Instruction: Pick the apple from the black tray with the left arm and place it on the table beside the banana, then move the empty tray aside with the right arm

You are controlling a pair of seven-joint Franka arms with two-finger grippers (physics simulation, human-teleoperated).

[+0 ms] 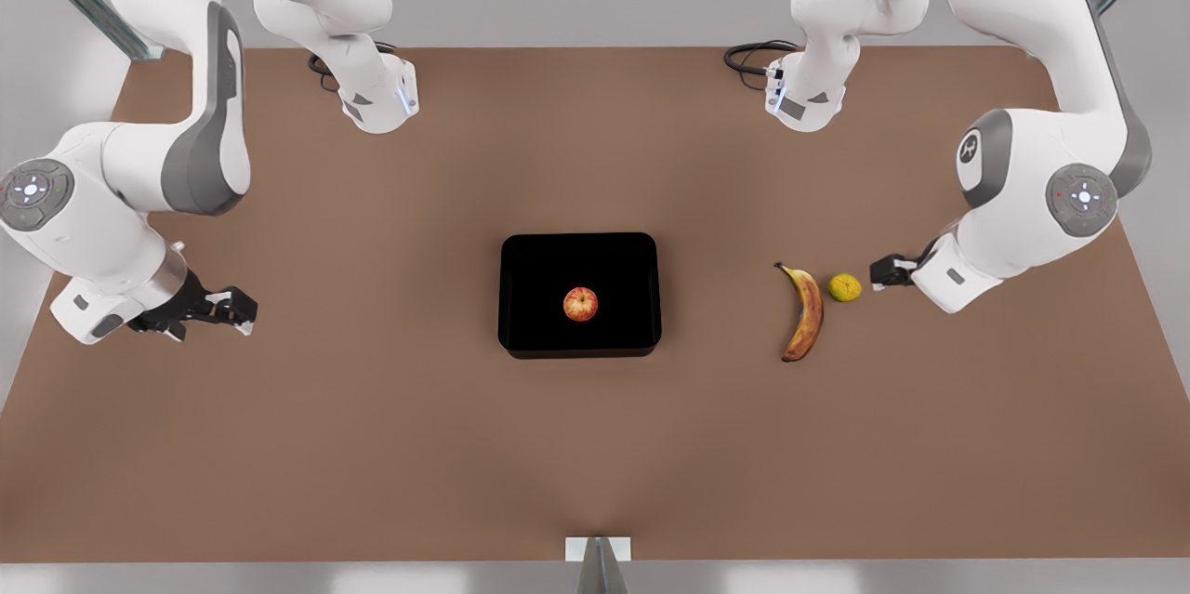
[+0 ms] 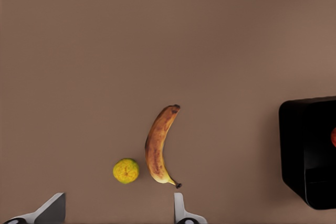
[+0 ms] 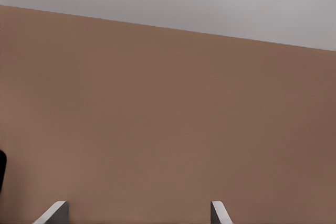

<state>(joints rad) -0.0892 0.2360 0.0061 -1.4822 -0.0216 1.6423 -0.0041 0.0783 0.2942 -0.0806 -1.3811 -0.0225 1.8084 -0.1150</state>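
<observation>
Bare brown counter (image 1: 595,464) lay nearest the lens in the front view. At its centre sat the black tray (image 1: 530,259), with the apple (image 1: 580,304) inside it, slightly toward 6 o'clock of the tray's middle and touching no rim.

At 3 o'clock of the tray, well apart, lay the banana (image 1: 805,313). A small yellow-green fruit (image 1: 844,287) lay just beside it, again at 3 o'clock. The left tool (image 1: 876,270) hung near that fruit's 3 o'clock side, jaws spread wide and holding nothing. In the left wrist view its fingers (image 2: 181,211) stood far apart above bare counter. The right tool (image 1: 249,306) waited well out at 9 o'clock of the tray, likewise wide open and empty, as the right wrist view (image 3: 139,205) confirmed.

The step in hand was judged to be the reach for the apple, not yet lifted. To do it well, the left tool should rise enough to pass over the small fruit and the banana without brushing either. It should then descend plumb over the apple, with one finger on each side of the widest part. A round fruit may roll, so a centred, gentle closure was advisable. The free spot at the banana's 9 o'clock side looked the better landing place.
</observation>
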